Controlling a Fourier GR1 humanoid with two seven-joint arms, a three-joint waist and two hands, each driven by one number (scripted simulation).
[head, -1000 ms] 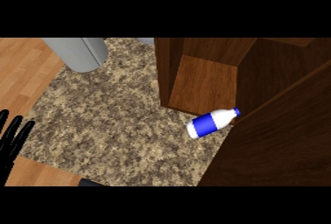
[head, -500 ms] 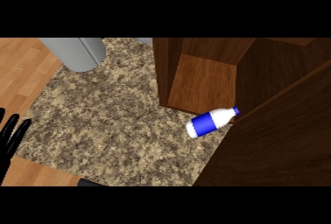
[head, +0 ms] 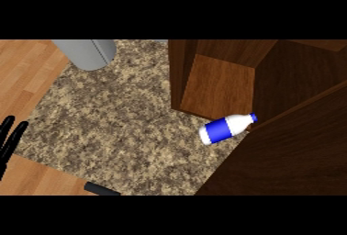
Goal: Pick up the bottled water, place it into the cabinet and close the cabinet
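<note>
1. At the lower edge of the head view, a small dark object (head: 102, 189) lies on the near rim of the speckled brown-and-tan stone desk (head: 115, 124); what it is cannot be told.
2. At the left edge shows the black left hand (head: 8, 137), its fingers straight and pointing up the picture, spread a little apart, holding nothing. It lies over the desk's left rim, well apart from the bottle. The right hand shows nowhere.
3. Pale wooden plank flooring (head: 27, 73) runs along the left of the desk and shows again at the lower left corner.
4. The white plastic water bottle with a blue label band and blue cap (head: 227, 128) lies on its side on the desk, cap pointing up and to the right, base toward the lower left. The blue band wraps the lower half; the shoulder is white.
5. The bottle lies just in front of the dark brown wooden cabinet (head: 291, 151), its cap end touching or nearly touching the large dark panel at the right; which one I cannot tell.
6. Just beyond the bottle lies the lighter brown wooden floor inside the open cabinet, with a shadowed hollow to its right. What is inside cannot be seen.
7. Farthest, at the upper left, a grey cylindrical object (head: 86, 53) stands on the desk, cut off by the top edge.
</note>
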